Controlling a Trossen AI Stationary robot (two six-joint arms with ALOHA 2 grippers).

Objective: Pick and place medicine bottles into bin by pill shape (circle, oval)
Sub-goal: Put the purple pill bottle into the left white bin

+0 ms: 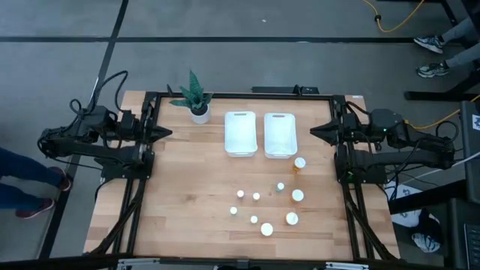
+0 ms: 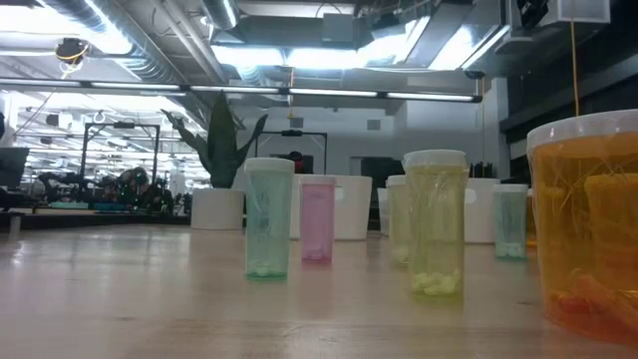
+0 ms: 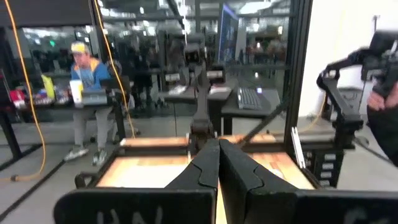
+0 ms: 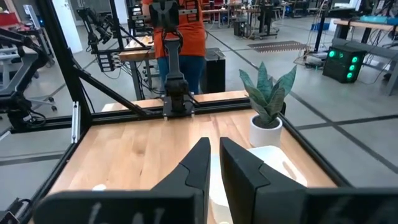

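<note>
Several small white-capped medicine bottles stand on their bases on the right half of the wooden table, among them an amber one [image 1: 299,164] and smaller ones [image 1: 267,229]. In the low view a pale green bottle [image 2: 268,218], a pink one [image 2: 318,218], a yellowish one [image 2: 435,221] and a large amber one [image 2: 588,224] stand upright. Two white bins [image 1: 240,133] [image 1: 280,134] sit side by side at the far middle. My left gripper [image 1: 166,133] is shut at the table's left edge, clear of everything. My right gripper [image 1: 315,132] is shut at the right edge, empty.
A green plant in a white pot [image 1: 199,112] stands at the far left of the bins. Black frame rails run along the table's edges [image 1: 247,94]. People show in the room beyond the table [image 3: 87,74] [image 4: 183,37]. Bare wood lies on the left half [image 1: 187,195].
</note>
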